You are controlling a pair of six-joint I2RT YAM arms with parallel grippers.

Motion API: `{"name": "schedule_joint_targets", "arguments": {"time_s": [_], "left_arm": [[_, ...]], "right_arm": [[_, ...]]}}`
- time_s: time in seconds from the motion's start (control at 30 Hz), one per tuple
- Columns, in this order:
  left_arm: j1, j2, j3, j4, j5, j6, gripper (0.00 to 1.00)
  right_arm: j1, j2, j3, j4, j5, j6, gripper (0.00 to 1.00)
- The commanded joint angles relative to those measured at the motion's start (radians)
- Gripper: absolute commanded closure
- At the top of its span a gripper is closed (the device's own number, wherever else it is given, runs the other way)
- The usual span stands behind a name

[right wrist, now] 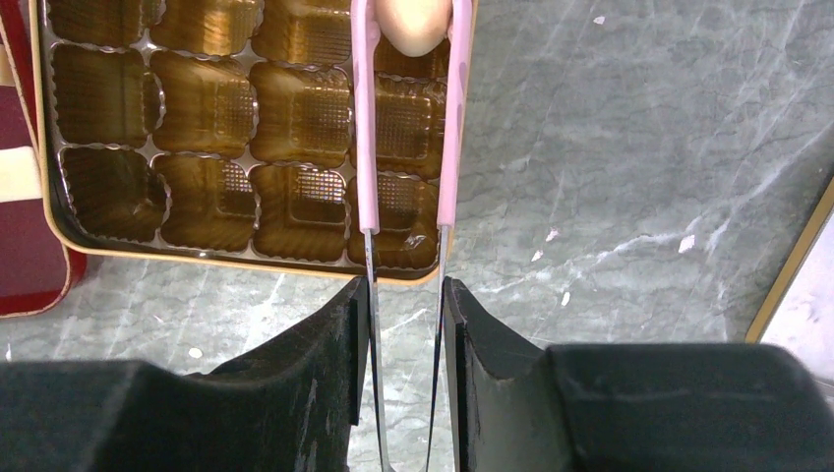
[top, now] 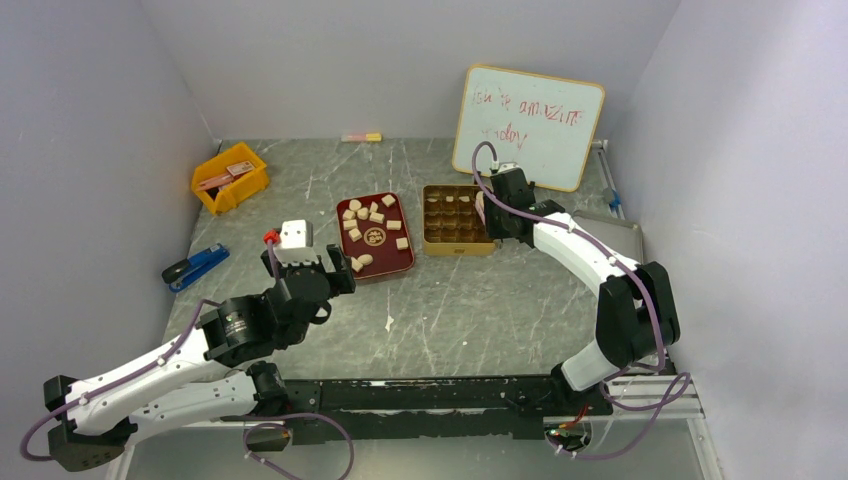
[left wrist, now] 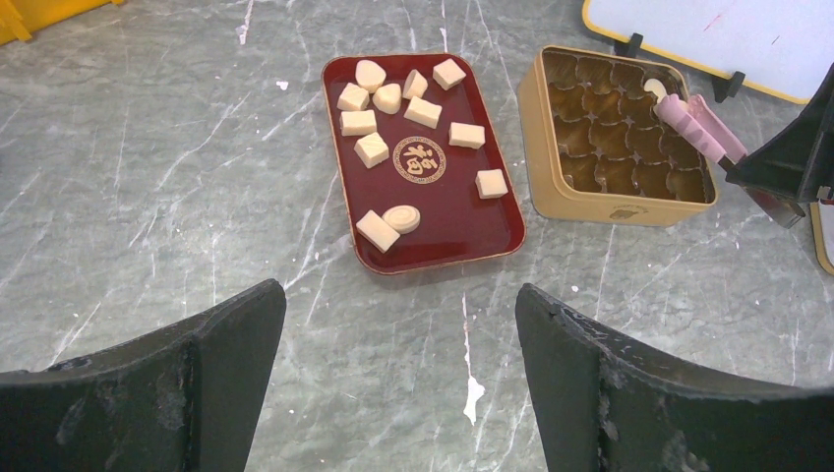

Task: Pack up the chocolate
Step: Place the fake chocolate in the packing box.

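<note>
Several pale tan chocolate (top: 375, 215) (left wrist: 423, 111) pieces lie loose on a dark red tray (top: 388, 262) (left wrist: 452, 221). To its right stands a gold tin (top: 455, 240) (left wrist: 565, 202) (right wrist: 197, 258) whose moulded cups show a few pieces in the back row. My right gripper (top: 487, 210) (right wrist: 408, 285) is shut on pink tongs (right wrist: 366, 147) (left wrist: 698, 123). The tongs' tips hold one chocolate piece (right wrist: 413, 25) (left wrist: 656, 87) over the tin's far right cups. My left gripper (top: 335, 268) (left wrist: 398, 290) hangs open over bare table just in front of the tray, with nothing between its fingers.
A yellow bin (top: 230, 177) sits at the back left, with a blue stapler (top: 195, 266) nearer the left arm. A whiteboard (top: 530, 125) leans against the back wall. A metal tray (top: 620, 235) lies at the right.
</note>
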Motion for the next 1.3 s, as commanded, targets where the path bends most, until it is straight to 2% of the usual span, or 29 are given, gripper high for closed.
{"name": "schedule_joint_targets", "arguments": {"time_s": [0.0, 0.8, 1.03, 1.27], "left_arm": [[-0.005, -0.002, 0.040, 0.017, -0.009, -0.003, 0.09], [-0.005, 0.016, 0.045, 0.028, -0.012, 0.001, 0.09], [-0.005, 0.024, 0.042, 0.031, -0.009, -0.003, 0.09], [-0.005, 0.017, 0.036, 0.026, -0.010, -0.008, 0.09]], "right_arm": [[-0.007, -0.030, 0.037, 0.032, -0.010, 0.008, 0.65], [0.011, -0.066, 0.079, 0.038, -0.078, -0.004, 0.69], [0.086, -0.064, 0.120, 0.019, -0.057, -0.012, 0.72], [0.231, -0.020, 0.172, 0.002, 0.014, -0.009, 0.74]]}}
